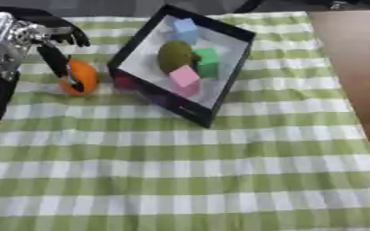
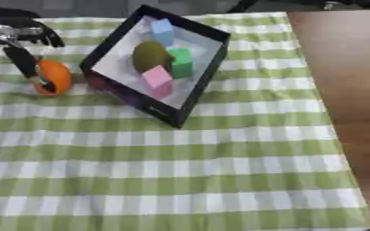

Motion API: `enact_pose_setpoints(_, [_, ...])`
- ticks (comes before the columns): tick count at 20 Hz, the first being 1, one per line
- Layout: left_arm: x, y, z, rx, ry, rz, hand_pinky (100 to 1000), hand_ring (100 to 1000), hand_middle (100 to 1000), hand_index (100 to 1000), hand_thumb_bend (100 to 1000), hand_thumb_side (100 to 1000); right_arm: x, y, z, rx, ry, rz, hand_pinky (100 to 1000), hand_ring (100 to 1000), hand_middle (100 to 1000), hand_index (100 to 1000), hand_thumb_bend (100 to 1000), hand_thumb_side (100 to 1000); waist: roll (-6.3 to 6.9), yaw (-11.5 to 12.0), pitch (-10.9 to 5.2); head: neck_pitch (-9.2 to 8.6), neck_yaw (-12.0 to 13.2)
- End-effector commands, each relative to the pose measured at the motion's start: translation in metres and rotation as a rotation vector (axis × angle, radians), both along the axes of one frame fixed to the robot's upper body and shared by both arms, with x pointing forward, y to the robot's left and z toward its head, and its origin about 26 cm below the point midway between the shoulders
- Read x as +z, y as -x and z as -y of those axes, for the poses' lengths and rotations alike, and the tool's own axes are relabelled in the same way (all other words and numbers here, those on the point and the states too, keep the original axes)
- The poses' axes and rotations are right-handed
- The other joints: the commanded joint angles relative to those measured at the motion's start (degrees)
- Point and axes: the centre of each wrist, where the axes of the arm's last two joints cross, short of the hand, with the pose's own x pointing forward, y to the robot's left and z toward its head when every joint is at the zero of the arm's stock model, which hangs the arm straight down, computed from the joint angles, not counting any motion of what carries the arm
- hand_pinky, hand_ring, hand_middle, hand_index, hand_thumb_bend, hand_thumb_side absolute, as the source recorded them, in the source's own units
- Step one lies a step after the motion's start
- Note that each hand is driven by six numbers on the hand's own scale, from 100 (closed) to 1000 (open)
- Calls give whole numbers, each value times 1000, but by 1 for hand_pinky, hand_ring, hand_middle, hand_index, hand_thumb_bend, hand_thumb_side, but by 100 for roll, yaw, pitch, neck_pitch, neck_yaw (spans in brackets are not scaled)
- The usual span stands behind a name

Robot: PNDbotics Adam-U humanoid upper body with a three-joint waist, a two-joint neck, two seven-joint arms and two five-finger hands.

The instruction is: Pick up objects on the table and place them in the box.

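The robot's left hand (image 1: 30,38) reaches in from the far left corner, its dark fingers (image 1: 62,63) held open at an orange ball (image 1: 82,77) seen against the green-and-white checked cloth (image 1: 219,171) covering the surface. One finger crosses the front of the ball and the others stretch out above it, so the hand is not clasped on it; I cannot tell whether the ball is touching the cloth or lifted just clear of it. Just beside the ball, toward the right, stands the black box (image 1: 234,74) with a pale inside, set askew. In it lie a blue block (image 1: 186,29) at the far end, an olive-green round thing (image 1: 175,56), a green block (image 1: 207,62) touching it, and a pink block (image 1: 185,77) nearest me. Bare brown wood (image 2: 338,67) shows along the right edge.
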Motion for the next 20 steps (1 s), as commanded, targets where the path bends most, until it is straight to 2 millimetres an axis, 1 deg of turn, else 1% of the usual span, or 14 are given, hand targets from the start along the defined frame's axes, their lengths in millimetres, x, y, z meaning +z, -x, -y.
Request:
enact_pose_setpoints(1, [7,-1,-3,12,-25,35,840,842,758,801,714,110,12,2,3,-8,17,28,949,763,675,764,455,257,-22,-14,-64,-13,24])
enact_pose_setpoints(2, [6,-1,-3,10,-31,30,825,825,740,775,636,100,12,2,3,-9,17,28,949,763,674,764,455,257,-22,-14,-62,-13,23])
enact_pose_setpoints(4, [6,-1,-3,14,-32,18,802,789,695,707,439,100,11,1,3,-11,16,26,950,763,674,764,455,258,-23,-14,-64,-13,21])
enact_pose_setpoints(5, [6,-1,-3,15,-32,11,797,782,684,684,387,100,11,1,3,-11,16,26,950,763,674,764,455,257,-22,-14,-67,-13,18])
enact_pose_setpoints(6, [6,-1,-2,14,-31,3,796,781,681,676,366,100,11,1,3,-10,16,25,950,763,674,764,455,257,-21,-15,-70,-13,16])
enact_pose_setpoints(7, [7,0,-1,7,-24,-4,789,766,667,645,232,100,11,1,3,-10,16,25,950,764,674,764,455,257,-18,-15,-76,-13,7])
enact_pose_setpoints(8, [10,1,0,-4,-12,-8,788,763,662,638,215,100,11,1,3,-10,16,24,950,764,674,764,455,257,-15,-13,-81,-13,-7])
enact_pose_setpoints(9, [15,2,0,-14,7,-3,782,752,648,620,165,100,10,1,4,-12,18,22,950,764,674,764,456,257,-11,-5,-90,-13,-28])
enact_pose_setpoints(10, [21,4,0,-23,30,9,778,748,641,614,148,100,10,1,5,-15,19,21,950,764,674,764,456,257,-5,4,-97,-13,-48])
enact_pose_setpoints(11, [30,6,1,-26,52,31,764,734,627,603,113,100,10,1,5,-18,19,19,950,764,673,764,456,257,-1,15,-106,-13,-70])
enact_pose_setpoints(13, [45,10,3,-32,81,72,757,720,619,599,100,100,9,1,6,-20,19,17,950,764,673,764,456,257,3,26,-121,-13,-120])
enact_pose_setpoints(15, [60,14,6,-43,92,113,732,693,598,596,109,100,9,1,6,-20,21,17,950,764,674,764,455,257,4,31,-135,-13,-181])
enact_pose_setpoints(20, [85,23,13,-78,105,171,710,657,561,579,110,100,8,1,7,-24,21,14,950,764,674,765,455,257,6,37,-157,-13,-236])
